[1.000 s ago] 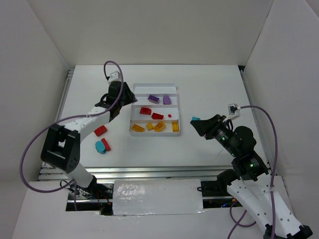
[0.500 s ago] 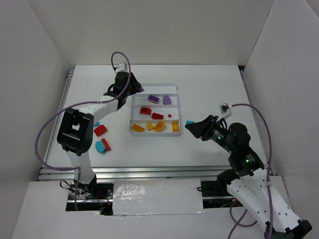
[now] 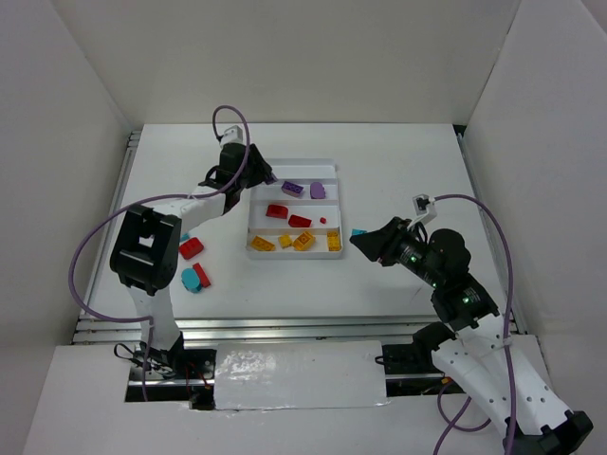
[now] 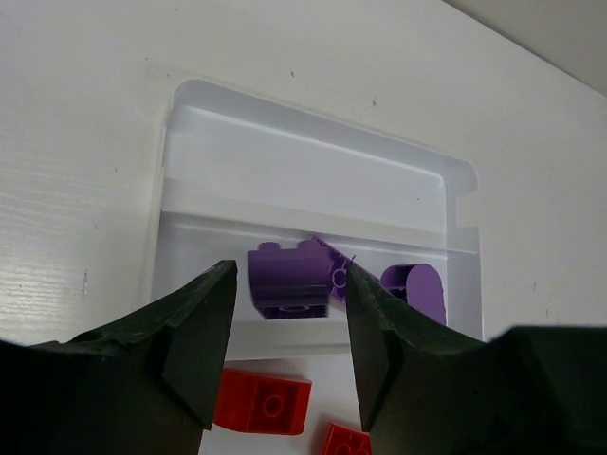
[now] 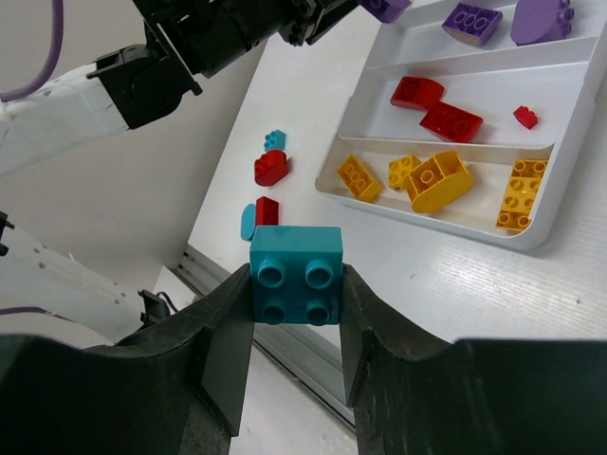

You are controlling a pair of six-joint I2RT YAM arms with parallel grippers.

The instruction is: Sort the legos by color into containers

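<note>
White table [image 3: 408, 171], white walls [image 3: 285, 57] — tray [image 3: 285, 163], loose legos [image 3: 191, 248]

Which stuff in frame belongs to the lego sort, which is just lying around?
Job: white tray; purple bricks, red bricks, yellow bricks in it; teal brick in right gripper; purple brick at left gripper; loose red and teal bricks left of tray.
Lying about: purple cables; taped panel.

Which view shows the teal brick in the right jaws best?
Right wrist: the teal brick sits close up, studs facing, clamped between the jaws. Top view shows only a speck; left wrist misses it.
</note>
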